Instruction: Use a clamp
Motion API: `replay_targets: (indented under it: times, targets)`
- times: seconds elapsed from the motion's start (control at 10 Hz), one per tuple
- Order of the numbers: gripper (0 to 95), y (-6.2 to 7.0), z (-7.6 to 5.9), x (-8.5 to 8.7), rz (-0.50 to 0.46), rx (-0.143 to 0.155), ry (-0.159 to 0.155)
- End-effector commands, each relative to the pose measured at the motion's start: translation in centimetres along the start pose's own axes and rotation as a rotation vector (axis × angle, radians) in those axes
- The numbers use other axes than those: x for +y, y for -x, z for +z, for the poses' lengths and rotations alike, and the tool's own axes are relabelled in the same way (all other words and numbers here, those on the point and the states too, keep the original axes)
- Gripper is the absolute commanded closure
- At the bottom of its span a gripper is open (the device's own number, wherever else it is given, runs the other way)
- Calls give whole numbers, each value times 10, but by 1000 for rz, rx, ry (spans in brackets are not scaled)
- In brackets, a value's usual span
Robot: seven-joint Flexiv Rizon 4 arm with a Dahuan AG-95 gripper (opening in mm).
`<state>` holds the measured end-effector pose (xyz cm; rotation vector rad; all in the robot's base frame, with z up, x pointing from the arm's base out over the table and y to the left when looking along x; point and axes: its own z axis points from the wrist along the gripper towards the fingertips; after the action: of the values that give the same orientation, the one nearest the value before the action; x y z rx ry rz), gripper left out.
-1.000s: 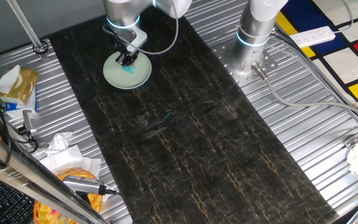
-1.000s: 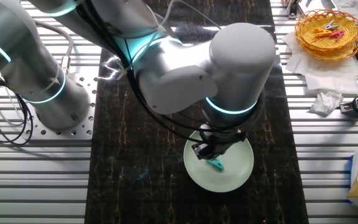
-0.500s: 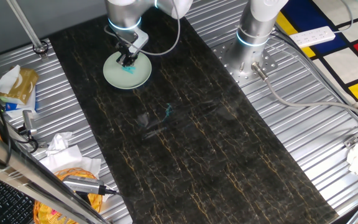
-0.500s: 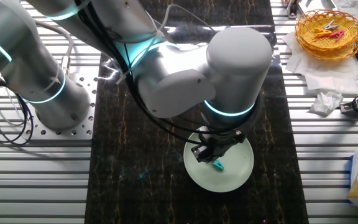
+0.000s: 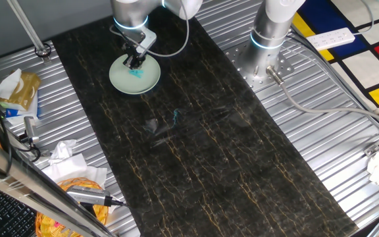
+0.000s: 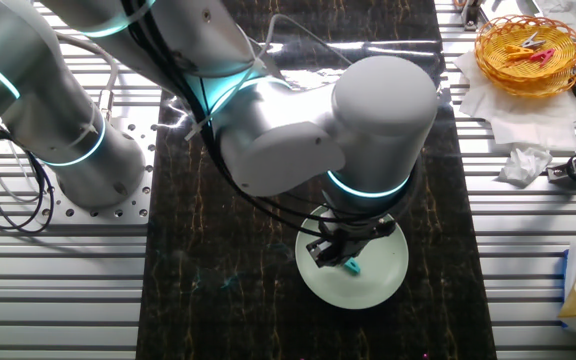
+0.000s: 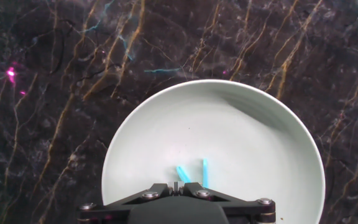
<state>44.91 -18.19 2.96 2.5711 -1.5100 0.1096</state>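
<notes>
A round pale green plate (image 5: 120,80) sits on the dark marble mat at the far end; it also shows in the other fixed view (image 6: 390,272) and in the hand view (image 7: 260,143). My black gripper (image 7: 176,186) hangs over the plate's far part, jaws nearly together. The tiny teal clamp (image 7: 204,172) sticks out from between the fingertips as two short teal legs, just above the plate. The clamp also shows under the gripper (image 5: 135,64) in one fixed view (image 5: 136,73) and in the other fixed view (image 6: 351,266), below the gripper (image 6: 334,250).
A wicker basket (image 6: 528,45) with coloured clips stands at the front left on white tissue. A second arm's base (image 5: 268,39) is bolted beside the mat. Bags, tissue and tools (image 5: 64,164) clutter the ribbed table's left side.
The hand has shifted slightly over the plate, with the teal clamp staying under its fingertips. The plate has not moved.
</notes>
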Motion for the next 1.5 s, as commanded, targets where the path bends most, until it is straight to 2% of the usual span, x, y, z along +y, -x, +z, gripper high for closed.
replay_targets:
  times: [0.1,0.6,0.8,0.9,1.5]
  targets:
    - [950,0,2,0,-13,4,0]
    - [950,2,6,0,-33,3,10]
    - [950,0,5,1,-52,-2,24]
    - [950,-1,5,3,-57,7,28]
    - [950,1,11,2,-56,4,25]
